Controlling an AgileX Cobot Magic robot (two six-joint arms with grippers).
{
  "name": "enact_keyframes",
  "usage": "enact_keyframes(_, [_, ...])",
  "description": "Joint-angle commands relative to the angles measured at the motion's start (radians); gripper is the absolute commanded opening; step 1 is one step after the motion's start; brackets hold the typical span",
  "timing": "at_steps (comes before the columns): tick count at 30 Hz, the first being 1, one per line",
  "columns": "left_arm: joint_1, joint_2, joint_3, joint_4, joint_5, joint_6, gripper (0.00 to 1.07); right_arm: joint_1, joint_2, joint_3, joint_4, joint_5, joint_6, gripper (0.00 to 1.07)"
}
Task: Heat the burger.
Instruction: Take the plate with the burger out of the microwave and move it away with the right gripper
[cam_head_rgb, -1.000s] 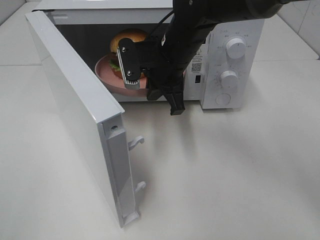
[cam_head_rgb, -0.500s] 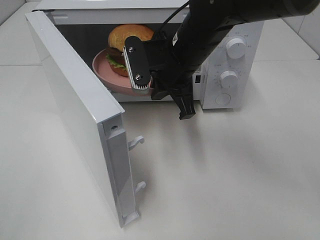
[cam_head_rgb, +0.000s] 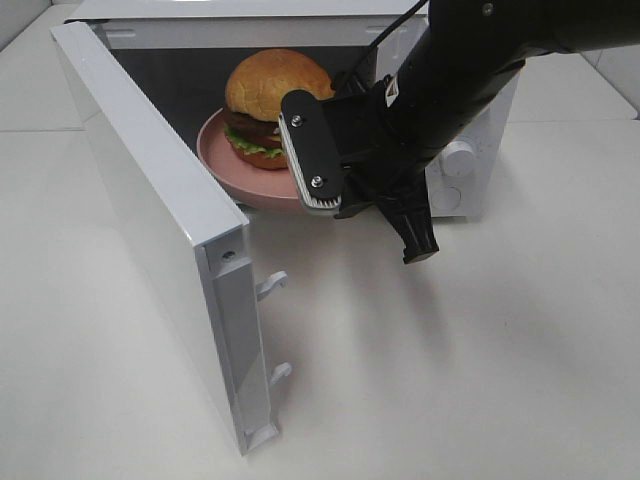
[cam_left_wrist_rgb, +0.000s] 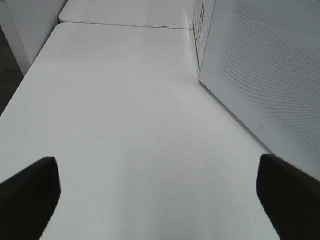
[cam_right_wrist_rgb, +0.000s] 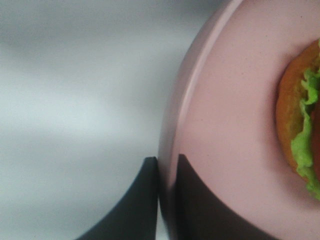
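Unloading step, by the look of it. Right gripper (cam_right_wrist_rgb: 165, 172) pinching rim of pink plate (cam_head_rgb: 222, 150), burger (cam_head_rgb: 274, 97) on plate just beyond fingertips, at mouth of open microwave (cam_head_rgb: 455, 110). Door (cam_head_rgb: 150, 200) swung wide. Next: likely lift plate, pull it out of microwave. Left gripper (cam_left_wrist_rgb: 160, 187) spread, idle over table (cam_left_wrist_rgb: 125, 125).

White table top (cam_left_wrist_rgb: 125, 115) seen from the left wrist camera, with a seam between panels running across near 12 o'clock. Two dark fingertips (cam_left_wrist_rgb: 27, 192) of the left gripper (cam_left_wrist_rgb: 157, 192) show at 8 and 4 o'clock, set wide apart with bare table between them. At 2 o'clock stands the white microwave door (cam_left_wrist_rgb: 265, 75), its panel finely dotted
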Motion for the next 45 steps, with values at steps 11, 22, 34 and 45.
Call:
enact_keyframes(11, [0.002,-0.015,0.002,0.006,-0.003,-0.003,1.01,-0.019,-0.169,0.123,-0.057,-0.101,0.038,0.00])
enact_keyframes(22, [0.002,-0.015,0.002,0.006,-0.003,-0.003,1.01,-0.019,-0.324,0.271,-0.065,-0.103,0.066,0.00])
enact_keyframes(34, [0.002,-0.015,0.002,0.006,-0.003,-0.003,1.01,-0.019,-0.460,0.392,-0.068,-0.131,0.096,0.00])
enact_keyframes(45, [0.002,-0.015,0.002,0.006,-0.003,-0.003,1.01,-0.019,-0.599,0.497,-0.155,-0.108,0.208,0.00])
